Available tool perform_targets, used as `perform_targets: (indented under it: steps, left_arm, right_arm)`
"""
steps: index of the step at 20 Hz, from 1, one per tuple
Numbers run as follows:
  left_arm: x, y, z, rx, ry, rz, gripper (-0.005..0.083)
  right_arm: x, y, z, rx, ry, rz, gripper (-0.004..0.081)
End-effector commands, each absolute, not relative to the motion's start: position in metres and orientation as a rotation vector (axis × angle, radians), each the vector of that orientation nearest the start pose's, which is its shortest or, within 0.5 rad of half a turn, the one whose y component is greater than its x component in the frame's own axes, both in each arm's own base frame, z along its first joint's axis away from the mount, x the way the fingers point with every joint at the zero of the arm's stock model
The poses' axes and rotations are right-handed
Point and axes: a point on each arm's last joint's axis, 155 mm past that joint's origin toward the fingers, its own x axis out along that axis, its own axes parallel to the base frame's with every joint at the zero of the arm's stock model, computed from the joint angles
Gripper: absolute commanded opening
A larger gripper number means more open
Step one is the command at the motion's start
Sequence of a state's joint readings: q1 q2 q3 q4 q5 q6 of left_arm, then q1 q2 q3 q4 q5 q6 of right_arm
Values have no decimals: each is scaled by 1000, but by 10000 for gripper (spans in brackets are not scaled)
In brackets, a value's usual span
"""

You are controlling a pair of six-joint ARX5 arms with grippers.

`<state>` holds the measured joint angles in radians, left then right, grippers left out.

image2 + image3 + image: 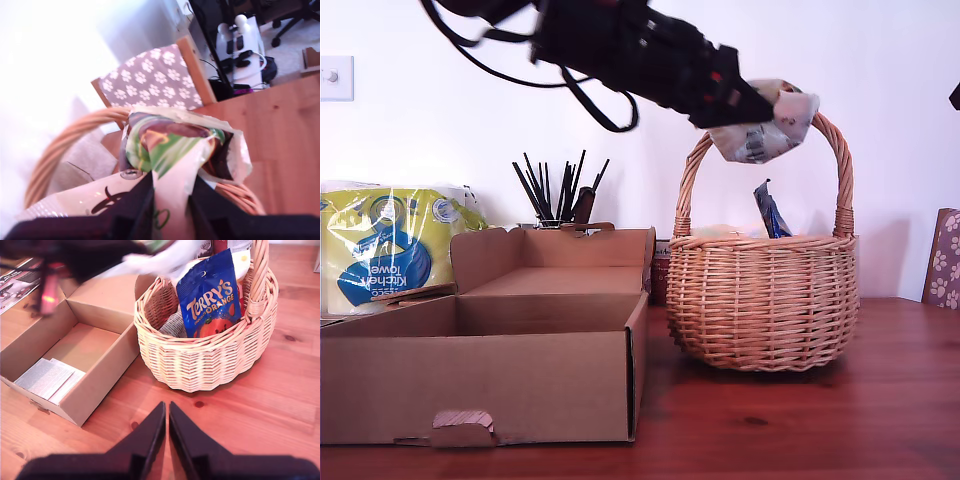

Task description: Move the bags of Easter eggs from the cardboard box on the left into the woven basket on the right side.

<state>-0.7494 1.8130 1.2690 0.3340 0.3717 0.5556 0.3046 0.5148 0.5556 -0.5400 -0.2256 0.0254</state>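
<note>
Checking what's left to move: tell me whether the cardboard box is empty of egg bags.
Empty of bags. The cardboard box shows only flat grey sheets on its floor in the second wrist view.

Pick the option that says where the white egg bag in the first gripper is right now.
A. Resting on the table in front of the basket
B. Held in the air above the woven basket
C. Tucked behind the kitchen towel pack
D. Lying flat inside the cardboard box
B: my first gripper is shut on the white egg bag, which hangs under the handle arch of the woven basket.
</note>
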Motion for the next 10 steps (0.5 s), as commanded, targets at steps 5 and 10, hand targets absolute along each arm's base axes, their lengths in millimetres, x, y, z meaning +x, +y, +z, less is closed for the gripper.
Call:
perform_targets:
  steps: [5, 10]
  left_arm:
    - [394, -445, 167, 573, 68, -1126, 61]
    - [396, -428, 104, 689, 257, -1110, 76]
  right_arm:
    - [225, 115, 187, 4, 509, 515, -12]
    - [225, 115, 186, 4, 511, 515, -12]
